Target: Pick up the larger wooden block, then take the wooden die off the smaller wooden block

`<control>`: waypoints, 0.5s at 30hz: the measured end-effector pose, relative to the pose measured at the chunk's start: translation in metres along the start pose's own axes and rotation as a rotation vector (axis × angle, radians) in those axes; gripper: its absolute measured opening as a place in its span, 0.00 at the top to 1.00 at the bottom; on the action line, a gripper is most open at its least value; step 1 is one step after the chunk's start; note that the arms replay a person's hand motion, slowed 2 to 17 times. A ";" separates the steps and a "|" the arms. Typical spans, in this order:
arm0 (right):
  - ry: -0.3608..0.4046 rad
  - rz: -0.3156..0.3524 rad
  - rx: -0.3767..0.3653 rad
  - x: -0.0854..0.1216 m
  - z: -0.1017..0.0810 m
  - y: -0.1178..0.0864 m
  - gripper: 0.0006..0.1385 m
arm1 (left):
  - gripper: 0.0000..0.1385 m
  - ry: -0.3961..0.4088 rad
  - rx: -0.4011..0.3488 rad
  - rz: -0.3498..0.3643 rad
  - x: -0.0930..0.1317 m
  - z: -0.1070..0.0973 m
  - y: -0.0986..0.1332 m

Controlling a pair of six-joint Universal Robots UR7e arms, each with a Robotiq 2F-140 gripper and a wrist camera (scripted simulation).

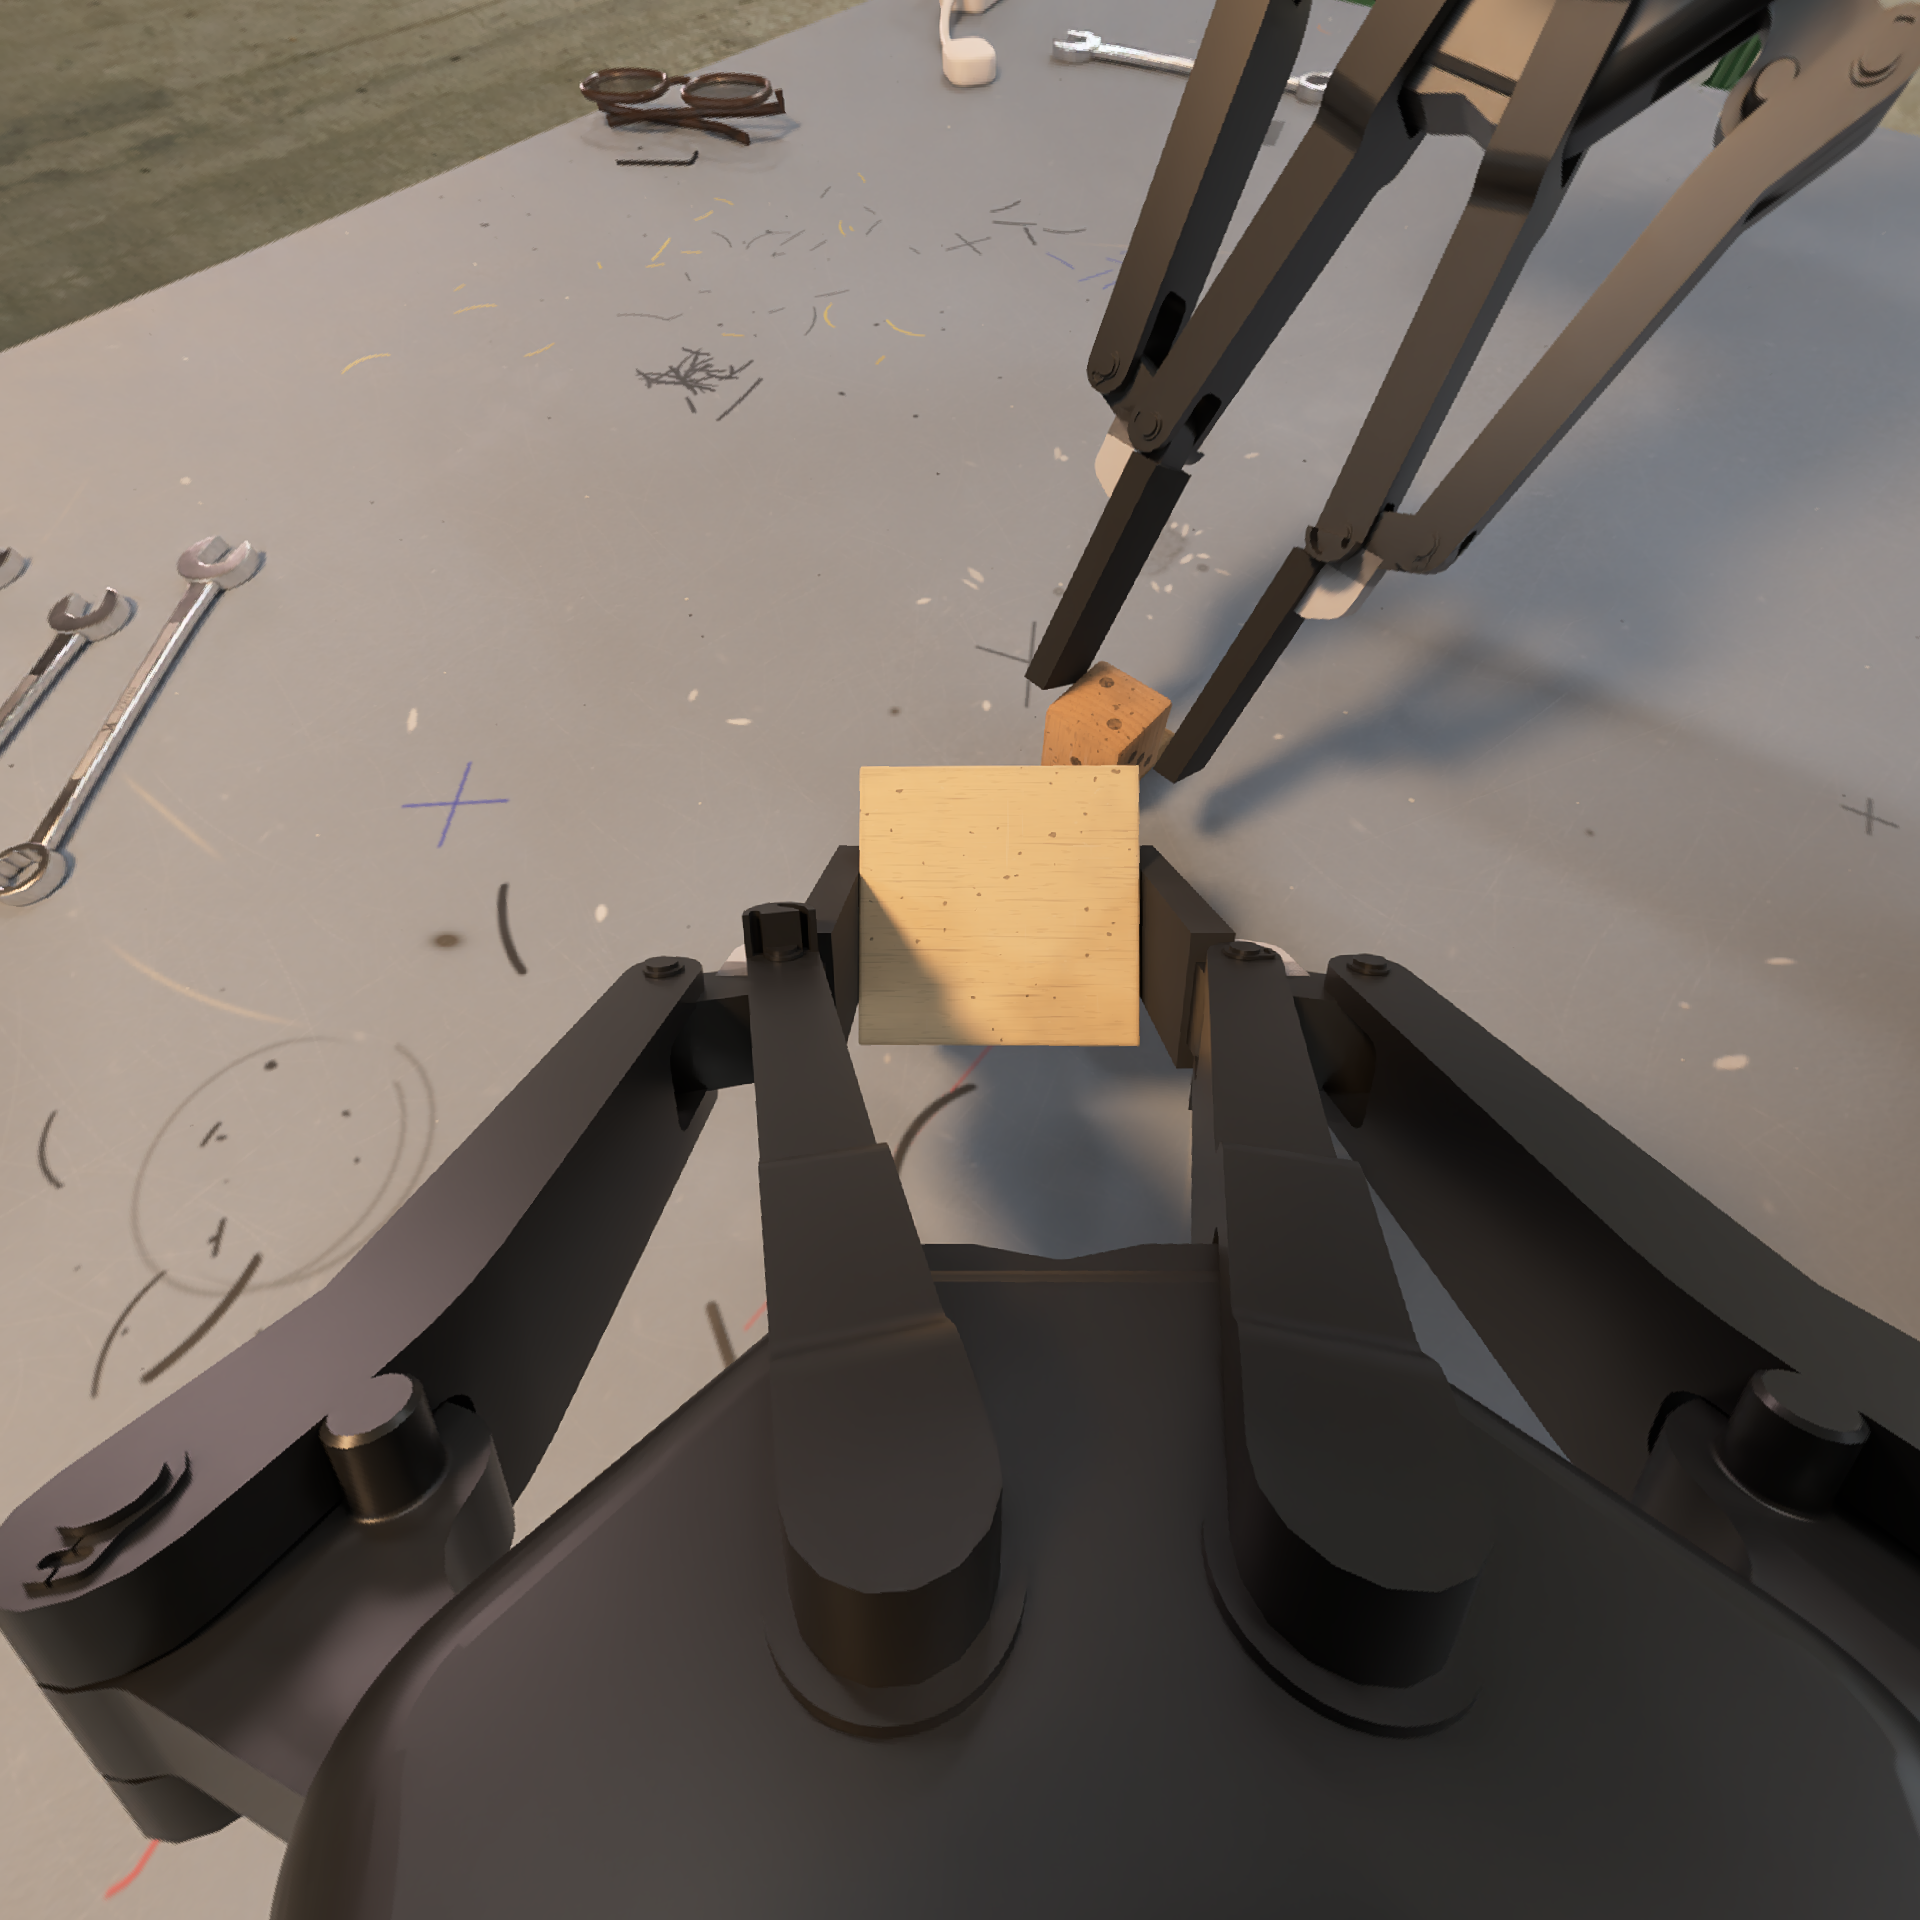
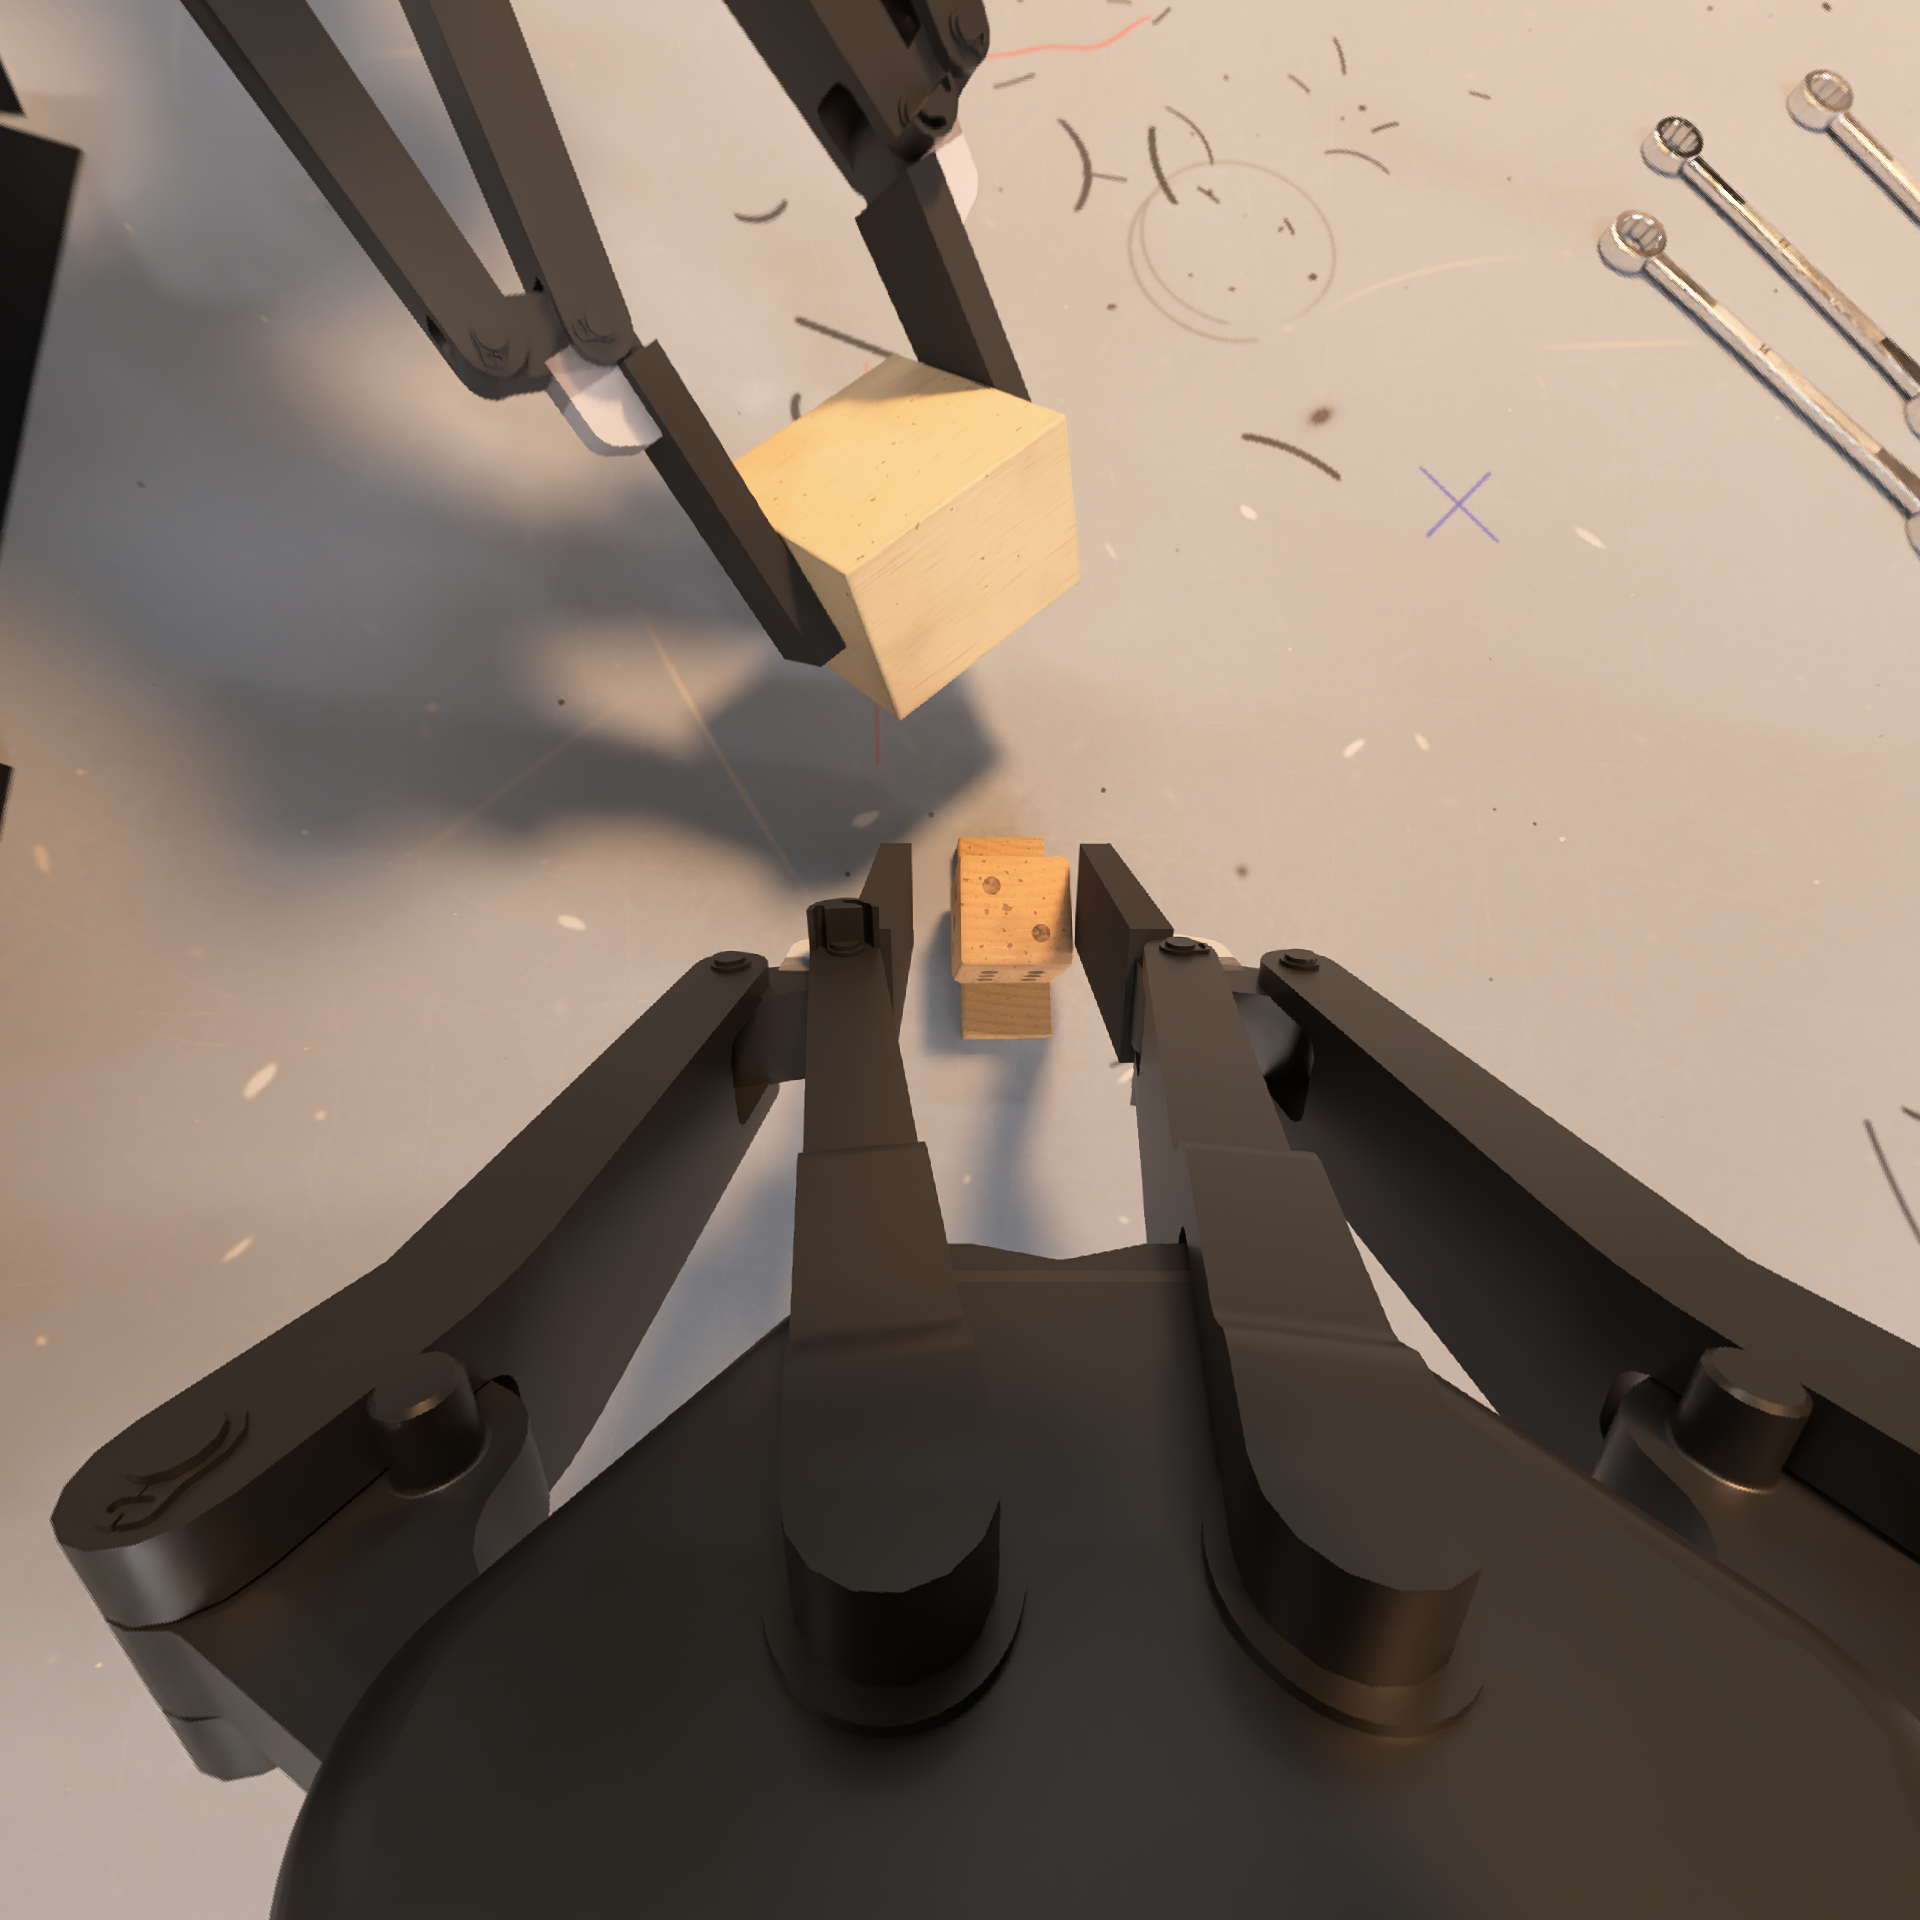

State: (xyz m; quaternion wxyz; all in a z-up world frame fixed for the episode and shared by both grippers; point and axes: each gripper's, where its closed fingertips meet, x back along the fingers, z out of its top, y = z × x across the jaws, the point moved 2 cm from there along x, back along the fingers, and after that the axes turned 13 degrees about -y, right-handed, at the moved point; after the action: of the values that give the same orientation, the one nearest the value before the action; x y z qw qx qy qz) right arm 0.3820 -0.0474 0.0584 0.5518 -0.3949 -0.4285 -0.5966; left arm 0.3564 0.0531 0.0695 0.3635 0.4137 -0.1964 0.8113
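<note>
Wood filled the left gripper [image 1: 1000, 935]: the larger wooden block [image 1: 997, 904] sat clamped between its two pads, lifted clear of the grey table [image 1: 520, 623], its shadow lying loose on the surface beneath. By my reckoning, that half of the job was done.

Just beyond it, the right gripper [image 2: 992, 914] hung over the little stack. Its fingers stood narrowly apart, one on each side of the wooden die [image 2: 1013, 914], with a sliver of daylight showing on both sides, so nothing was gripped yet. The die rested on the smaller wooden block [image 2: 1006, 1010], a bit askew to it, and the block stood on the table.

What remained, as I judged it, was the pinch and the lift, without dragging the small block along.

Farther off lay several wrenches [image 1: 114, 717], and at the far edge a pair of glasses [image 1: 681, 99] and another spanner [image 1: 1122, 50].
</note>
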 end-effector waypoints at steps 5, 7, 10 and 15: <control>-0.061 -0.064 0.026 -0.005 -0.001 0.001 0.71 | 0.54 -0.002 -0.002 0.009 0.000 0.000 -0.002; -0.083 -0.084 0.035 -0.006 -0.001 0.002 0.71 | 0.54 -0.003 -0.003 0.013 0.000 -0.001 -0.002; -0.112 -0.106 0.047 -0.008 -0.001 0.003 0.73 | 0.54 -0.004 -0.005 0.017 -0.001 -0.001 -0.003; -0.137 -0.125 0.058 -0.010 -0.001 0.005 0.76 | 0.54 -0.003 -0.011 0.024 -0.001 -0.001 -0.004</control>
State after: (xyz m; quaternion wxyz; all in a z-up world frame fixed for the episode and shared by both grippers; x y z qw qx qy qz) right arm 0.3878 -0.0450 0.0488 0.4941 -0.3914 -0.5061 -0.5886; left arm 0.3595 0.0560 0.0683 0.3559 0.4106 -0.2064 0.8137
